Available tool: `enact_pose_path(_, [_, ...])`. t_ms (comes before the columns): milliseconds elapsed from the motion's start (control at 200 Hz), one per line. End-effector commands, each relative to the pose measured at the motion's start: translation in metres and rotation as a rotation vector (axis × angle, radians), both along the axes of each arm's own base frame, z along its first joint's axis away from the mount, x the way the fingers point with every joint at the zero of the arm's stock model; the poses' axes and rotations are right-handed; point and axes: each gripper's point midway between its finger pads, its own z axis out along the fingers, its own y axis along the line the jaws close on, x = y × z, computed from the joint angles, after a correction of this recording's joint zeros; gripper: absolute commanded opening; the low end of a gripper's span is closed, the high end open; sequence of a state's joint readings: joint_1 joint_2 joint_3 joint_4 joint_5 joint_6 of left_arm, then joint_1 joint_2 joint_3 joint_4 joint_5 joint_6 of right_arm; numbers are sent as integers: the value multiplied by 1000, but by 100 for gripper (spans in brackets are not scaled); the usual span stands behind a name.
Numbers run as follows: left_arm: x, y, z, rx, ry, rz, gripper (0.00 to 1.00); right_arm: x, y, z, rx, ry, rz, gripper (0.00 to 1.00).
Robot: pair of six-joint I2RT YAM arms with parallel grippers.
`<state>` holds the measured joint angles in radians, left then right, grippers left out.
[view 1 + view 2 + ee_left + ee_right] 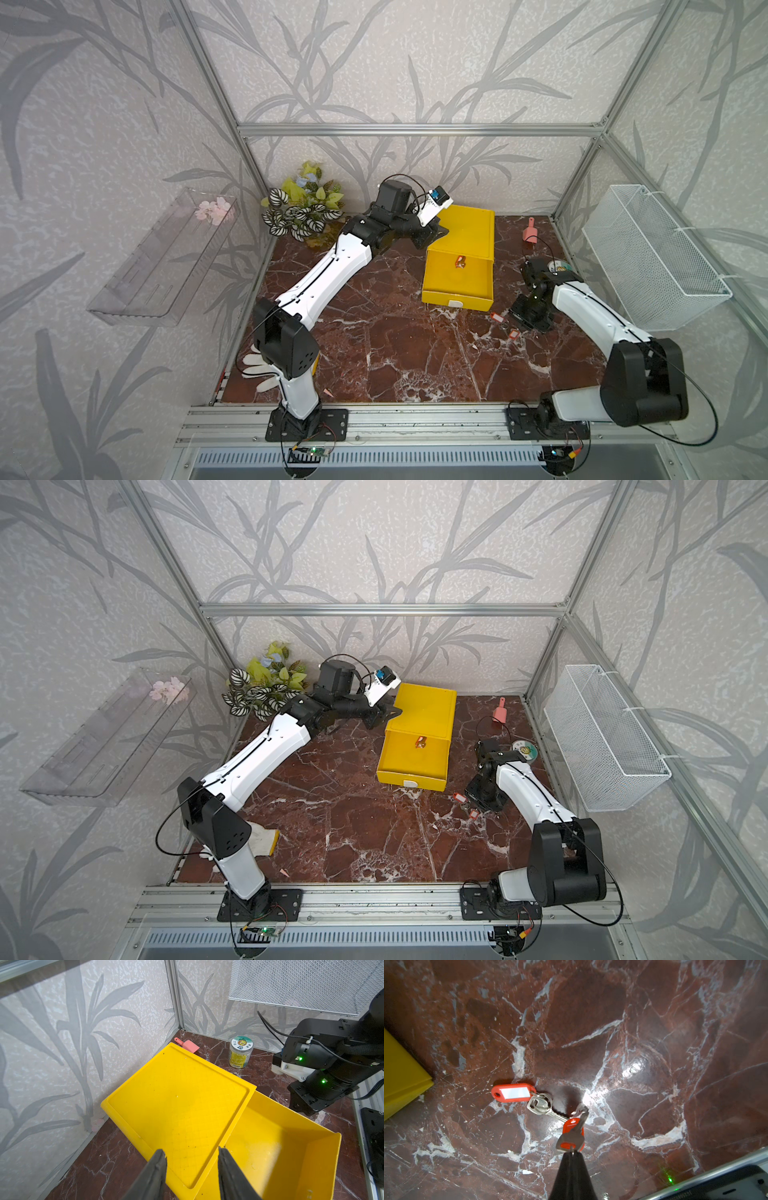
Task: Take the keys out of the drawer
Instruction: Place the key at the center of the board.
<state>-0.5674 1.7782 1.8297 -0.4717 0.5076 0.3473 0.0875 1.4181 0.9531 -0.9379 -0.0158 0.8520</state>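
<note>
The bench is dark red marble with white veins, glossy enough to show a glare spot in the right wrist view. Grey leaf-patterned walls in an aluminium frame close it in. The yellow drawer stands open, projecting from its case by the back wall.

A leafy plant sits beyond the case on the left arm's side. A pink scoop and a jar sit on the other side, below a wire basket on the wall.

The drawer bunch, orange-tagged, lies inside the drawer at the case's mouth. The loose bunch, red-tagged, lies on the bench just off the drawer's front corner. Beside it is the held bunch, its ring pinched in the clenched right tool. The left tool is part open over the case's top, gripping nothing.

In the top left view the right arm hides most of the jar. The left arm covers part of a white glove well away from the drawer. I cannot tell whether the held bunch touches the bench, or whether the left tool rests on the case. The keys in the drawer bunch are too small to count.
</note>
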Motion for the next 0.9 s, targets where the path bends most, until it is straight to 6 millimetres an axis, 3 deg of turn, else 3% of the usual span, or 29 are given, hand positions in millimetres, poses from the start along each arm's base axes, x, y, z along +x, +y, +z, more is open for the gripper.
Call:
enact_pose_path(0, [-5, 4, 5, 16, -23, -2, 44, 16, -2, 5, 8, -40, -11, 0])
enact_pose_path(75, [-5, 6, 6, 19, -28, 3, 44, 21, -2, 6, 18, -40, -9, 9])
enact_pose_path(130, [-5, 6, 6, 22, -32, 6, 44, 24, -3, 8, 15, -46, -4, 25])
enact_pose_path(175, [-4, 7, 5, 27, -33, 9, 44, 26, -3, 8, 14, -52, 0, 33])
enact_pose_path(330, [-1, 9, -1, 42, -35, 26, 44, 29, -6, 15, 8, -72, -8, 38])
enact_pose_path(450, [6, 12, 2, 31, -36, 63, 45, 35, -6, 37, 11, -121, -2, 35])
enact_pose_path(580, [14, 20, 1, 7, -19, 121, 46, 46, -7, 81, 4, -253, 6, 35])
enact_pose_path(690, [35, 36, 6, -40, -12, 226, 46, 58, -4, 129, -5, -378, 44, 35])
enact_pose_path(780, [59, 60, 11, -73, -7, 337, 44, 67, 3, 166, -33, -443, 103, 35])
enact_pose_path(895, [88, 99, 14, -141, 60, 489, 43, 79, 27, 218, -101, -530, 231, 35])
